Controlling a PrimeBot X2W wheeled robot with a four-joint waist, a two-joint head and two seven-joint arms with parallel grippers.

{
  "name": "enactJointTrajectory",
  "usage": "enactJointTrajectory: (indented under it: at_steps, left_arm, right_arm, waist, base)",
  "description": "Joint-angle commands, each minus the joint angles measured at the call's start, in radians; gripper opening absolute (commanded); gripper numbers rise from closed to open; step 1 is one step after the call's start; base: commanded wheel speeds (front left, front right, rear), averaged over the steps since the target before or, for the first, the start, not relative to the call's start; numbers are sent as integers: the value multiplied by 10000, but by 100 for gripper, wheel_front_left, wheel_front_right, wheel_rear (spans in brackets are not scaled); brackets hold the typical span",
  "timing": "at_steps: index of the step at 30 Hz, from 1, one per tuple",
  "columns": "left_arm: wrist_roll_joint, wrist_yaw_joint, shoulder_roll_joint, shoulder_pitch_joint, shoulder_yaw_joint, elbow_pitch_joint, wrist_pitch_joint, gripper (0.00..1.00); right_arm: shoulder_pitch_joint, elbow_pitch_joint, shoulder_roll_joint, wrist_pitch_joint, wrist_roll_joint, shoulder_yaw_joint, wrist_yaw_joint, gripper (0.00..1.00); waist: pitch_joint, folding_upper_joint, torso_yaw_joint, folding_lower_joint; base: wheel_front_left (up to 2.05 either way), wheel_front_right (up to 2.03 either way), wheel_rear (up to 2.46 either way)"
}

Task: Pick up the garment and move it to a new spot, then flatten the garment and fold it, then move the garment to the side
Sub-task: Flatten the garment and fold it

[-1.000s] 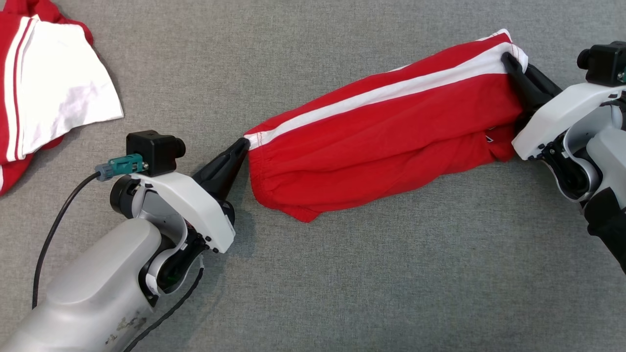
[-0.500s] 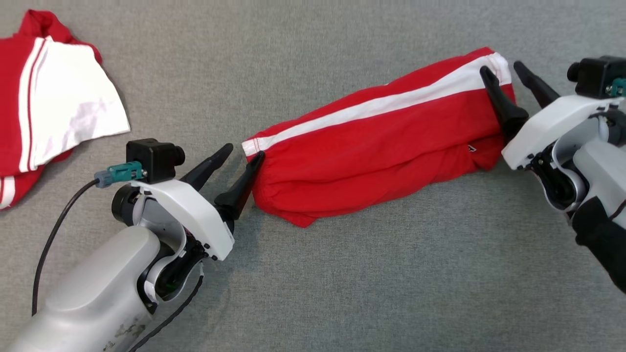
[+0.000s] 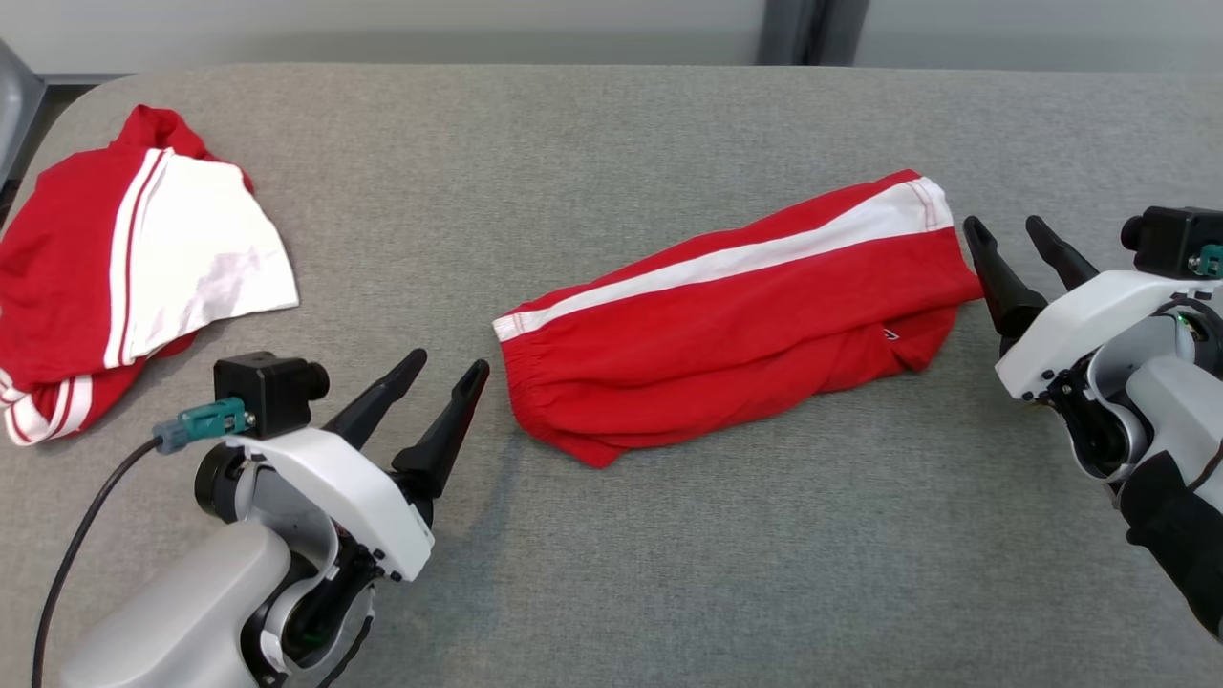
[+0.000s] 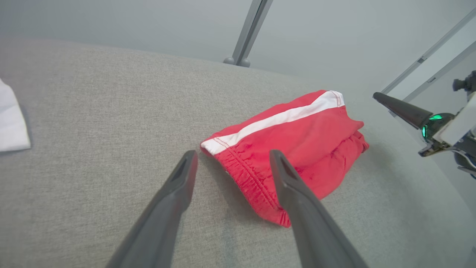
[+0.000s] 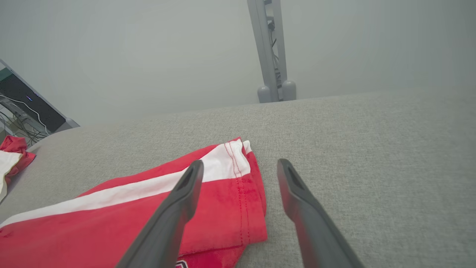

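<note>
Two claws that were clamped on the ends of the red shorts (image 3: 745, 315) a second ago are now seen spread wide and empty in the head view: the left claw (image 3: 449, 361) just off the waistband, the right claw (image 3: 1002, 223) just off the hem. The shorts are left folded near the middle of the grey tabletop (image 3: 669, 554), so the move aside is judged to remain. In the left wrist view the parted fingers are aimed at the waistband. In the right wrist view a small logo (image 5: 182, 264) is glimpsed; nothing can be read.
</note>
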Motion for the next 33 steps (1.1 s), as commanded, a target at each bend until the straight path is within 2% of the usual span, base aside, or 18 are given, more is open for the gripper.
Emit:
enactJointTrajectory:
  at_steps: [1, 9, 12, 20, 24, 27, 28, 29, 30, 31, 33]
  left_arm:
    - [21, 109, 139, 166, 42, -127, -115, 100]
    - [273, 570, 335, 523, 126, -804, -506, 100]
    - [318, 675, 305, 549, 161, -862, -669, 100]
    - [247, 617, 103, 701, 109, -730, -822, 100]
    - [196, 597, 56, 724, 112, -643, -854, 100]
    - [180, 576, 33, 741, 113, -586, -849, 100]
    - [189, 574, 27, 746, 113, -574, -852, 100]
    - [188, 574, 26, 751, 115, -564, -855, 100]
    - [184, 582, 28, 763, 115, -556, -858, 100]
    - [180, 592, 36, 778, 114, -552, -859, 100]
    - [179, 607, 43, 793, 112, -552, -861, 100]
  right_arm:
    - [31, 190, 8, -33, 101, 80, 22, 100]
    - [-542, 1338, 79, 816, 619, 199, 21, 100]
    - [-712, 1922, 165, 1476, 1064, 16, 21, 100]
    - [-801, 2652, 349, 3372, 2217, -528, 22, 100]
    - [-619, 2616, 368, 3994, 2443, -511, 21, 100]
    - [-571, 2585, 351, 4066, 2467, -481, 22, 100]
    - [-561, 2573, 352, 4048, 2473, -473, 21, 80]
    - [-560, 2545, 353, 4018, 2461, -456, 21, 45]
    - [-559, 2507, 349, 3939, 2443, -442, 22, 25]
    - [-571, 2464, 334, 3867, 2422, -429, 22, 0]
    - [-576, 2447, 313, 3773, 2430, -431, 22, 0]
  waist:
    - [-10, 0, 109, 1]
    - [196, 0, 671, 1]
    - [291, 0, 899, 1]
    - [371, 0, 1365, 1]
    - [325, 0, 1454, 1]
    - [273, 0, 1459, 1]
    - [254, 0, 1452, 1]
    - [234, 0, 1438, 1]
    - [207, 0, 1418, 1]
    - [179, 0, 1396, 1]
    - [148, 0, 1370, 1]
  base:
    - [0, 0, 0]
    - [0, 0, 0]
    - [0, 0, 0]
    - [0, 0, 0]
    - [0, 0, 0]
    - [0, 0, 0]
    - [0, 0, 0]
    - [0, 0, 0]
    - [0, 0, 0]
    - [0, 0, 0]
    - [0, 0, 0]
